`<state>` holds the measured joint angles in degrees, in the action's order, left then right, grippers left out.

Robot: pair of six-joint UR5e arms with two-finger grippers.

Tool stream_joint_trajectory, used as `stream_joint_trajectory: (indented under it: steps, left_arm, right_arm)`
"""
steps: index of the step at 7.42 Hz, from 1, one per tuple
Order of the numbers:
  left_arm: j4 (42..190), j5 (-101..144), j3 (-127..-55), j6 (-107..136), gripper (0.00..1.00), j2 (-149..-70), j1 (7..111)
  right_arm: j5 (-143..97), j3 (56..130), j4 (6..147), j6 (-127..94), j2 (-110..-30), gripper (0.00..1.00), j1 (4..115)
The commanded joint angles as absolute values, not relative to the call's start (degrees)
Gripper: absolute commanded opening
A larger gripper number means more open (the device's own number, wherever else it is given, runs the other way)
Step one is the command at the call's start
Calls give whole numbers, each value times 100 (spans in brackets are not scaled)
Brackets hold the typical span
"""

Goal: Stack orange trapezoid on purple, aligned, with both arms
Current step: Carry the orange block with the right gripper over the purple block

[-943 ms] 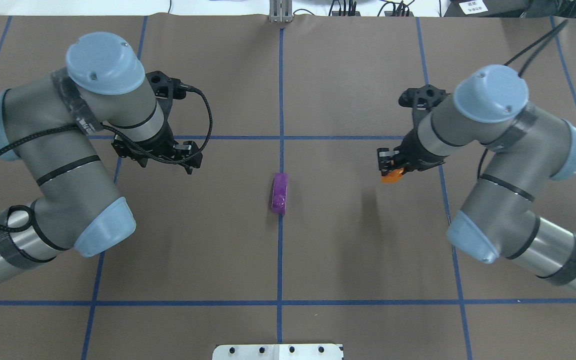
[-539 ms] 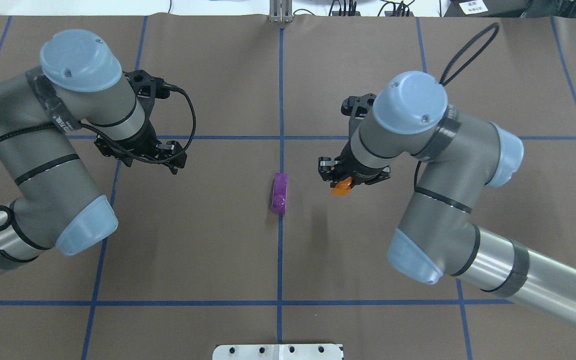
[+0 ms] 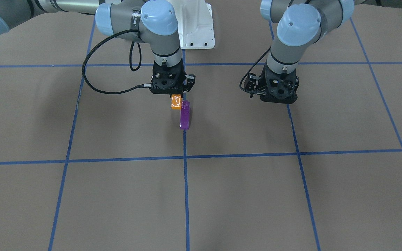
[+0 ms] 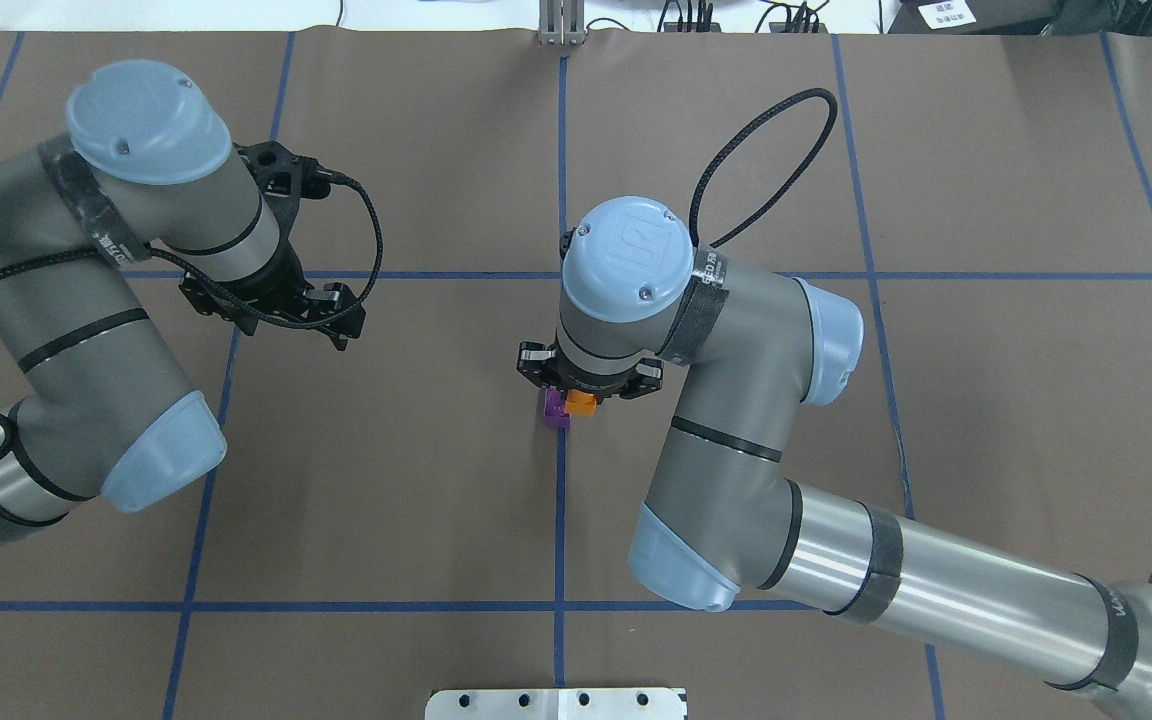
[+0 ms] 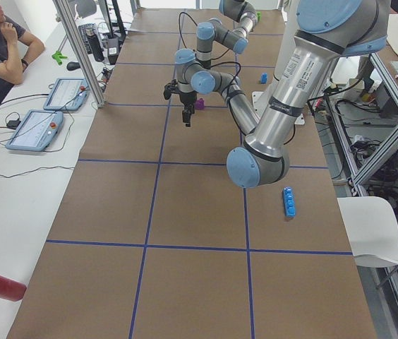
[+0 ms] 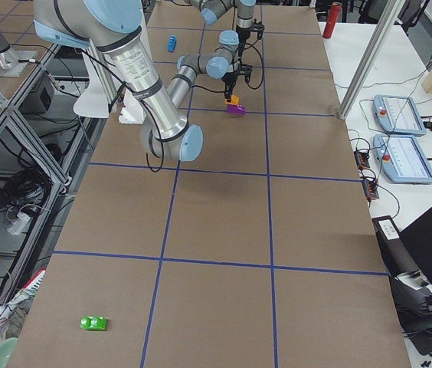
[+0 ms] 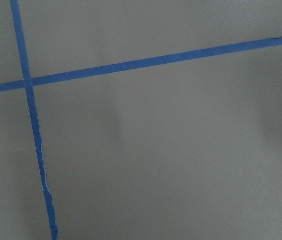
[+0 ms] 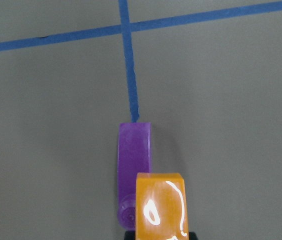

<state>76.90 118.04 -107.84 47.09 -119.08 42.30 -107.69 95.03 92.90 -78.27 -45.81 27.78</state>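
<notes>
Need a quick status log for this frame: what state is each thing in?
Orange brick: gripped by the right tool, beside the purple brick's stud end, not stacked.
Purple brick: lying on the table, ungripped.
Right tool: shut on the orange brick.
Left tool: empty over bare table; open.
Long blue brick: lying on the table, apart from both tools.

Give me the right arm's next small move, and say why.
Probably nudge the right gripper a little toward the robot's left before lowering. The right wrist view shows the orange trapezoid it holds overlapping only one edge of the purple brick, near its stud, not centred over it.
</notes>
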Motion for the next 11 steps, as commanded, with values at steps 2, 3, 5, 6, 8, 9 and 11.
stream_joint_trajectory:
  steps: [2,3,5,6,8,9,11]
  left_arm:
    - [7690,11804,-10784,4728,100,-11909,4228]
    - [7690,11804,-10784,4729,100,-11909,4219]
    - [7690,11804,-10784,4729,100,-11900,4219]
    - [7690,11804,-10784,4729,100,-11900,4219]
    - [7690,11804,-10775,4729,100,-11900,4219]
    - [7690,11804,-10767,4729,100,-11900,4219]
    - [7690,11804,-10758,4729,100,-11900,4210]
  right_arm:
    - [-10705,9168,9290,-7831,-4324,0,2742]
    - [-10705,9158,9290,-7822,-4333,0,2716]
    - [-10705,9106,9290,-7831,-4342,0,2689]
    - [-10696,9053,9290,-7822,-4333,0,2681]
    - [-10696,9035,9290,-7822,-4281,0,2681]
    - [-10644,9035,9290,-7822,-4254,0,2681]
    - [-10530,8939,9290,-7822,-4254,0,2628]
